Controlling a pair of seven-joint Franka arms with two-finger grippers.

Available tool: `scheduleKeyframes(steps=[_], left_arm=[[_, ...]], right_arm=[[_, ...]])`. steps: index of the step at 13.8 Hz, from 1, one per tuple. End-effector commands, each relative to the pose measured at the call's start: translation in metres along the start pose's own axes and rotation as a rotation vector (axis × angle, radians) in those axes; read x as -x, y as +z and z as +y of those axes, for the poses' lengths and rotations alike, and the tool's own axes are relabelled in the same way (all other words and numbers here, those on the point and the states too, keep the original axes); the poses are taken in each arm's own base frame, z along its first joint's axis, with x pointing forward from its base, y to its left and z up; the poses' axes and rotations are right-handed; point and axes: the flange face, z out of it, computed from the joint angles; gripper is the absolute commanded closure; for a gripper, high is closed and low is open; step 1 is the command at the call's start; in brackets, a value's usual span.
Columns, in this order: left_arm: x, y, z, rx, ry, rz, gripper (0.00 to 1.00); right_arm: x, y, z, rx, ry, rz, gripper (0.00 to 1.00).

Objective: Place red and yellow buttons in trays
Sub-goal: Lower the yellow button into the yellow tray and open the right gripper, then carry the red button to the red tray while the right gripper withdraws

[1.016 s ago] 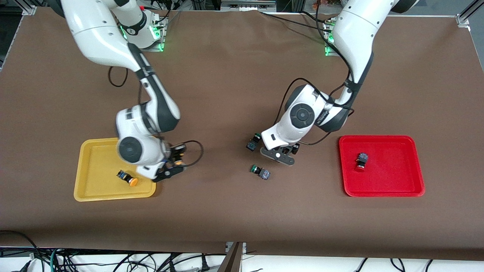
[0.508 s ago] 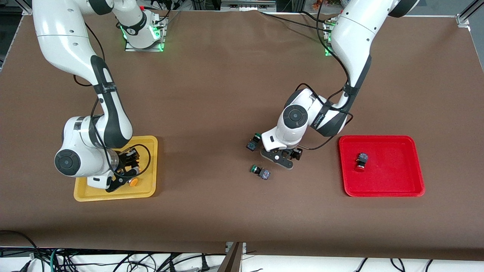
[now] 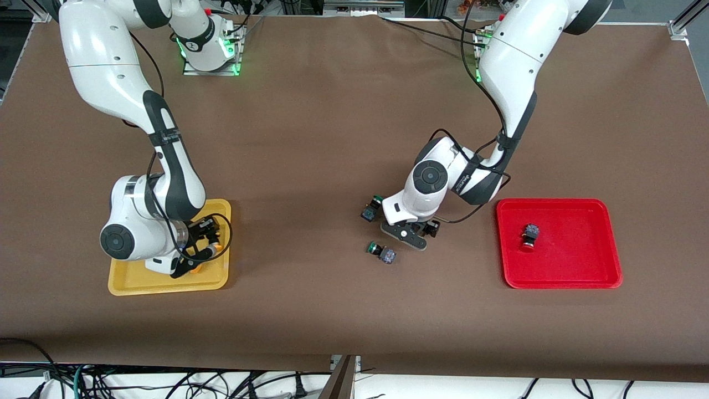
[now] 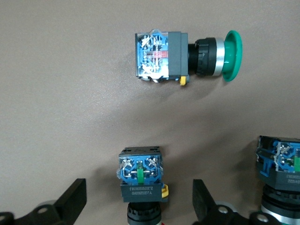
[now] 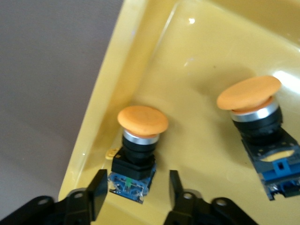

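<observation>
yellow tray (image 3: 128,281): the right wrist view shows both yellow buttons (image 5: 140,140) (image 5: 260,117) inside; right gripper (image 5: 136,194) fingers now parted around one. left gripper (image 4: 138,206), open, has drifted over a button; red tray (image 3: 598,266) keeps one red button (image 3: 530,235).

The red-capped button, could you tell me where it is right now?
In the front view, the red-capped button lies inside the red tray, at the left arm's end of the table.

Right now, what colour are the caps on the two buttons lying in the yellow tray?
Both caps are yellow-orange, clearest in the right wrist view.
</observation>
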Motion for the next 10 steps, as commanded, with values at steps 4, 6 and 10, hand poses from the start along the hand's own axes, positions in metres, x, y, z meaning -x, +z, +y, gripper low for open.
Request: scheduleKeyframes(steps=[4,6,10], left_arm=[[-0.004,0.003,0.000,-0.005,-0.012,0.004,0.66],[-0.005,0.001,-0.002,-0.005,-0.016,0.007,0.92],[-0.016,-0.049,-0.059,-0.016,-0.080,0.062,1.00]], right_arm=[[-0.009,-0.078,-0.048,0.032,0.100,0.102,0.00],[-0.011,-0.124,-0.097,0.083,0.168,0.154,0.00],[0.054,-0.197,-0.148,0.115,0.277,0.137,0.00]])
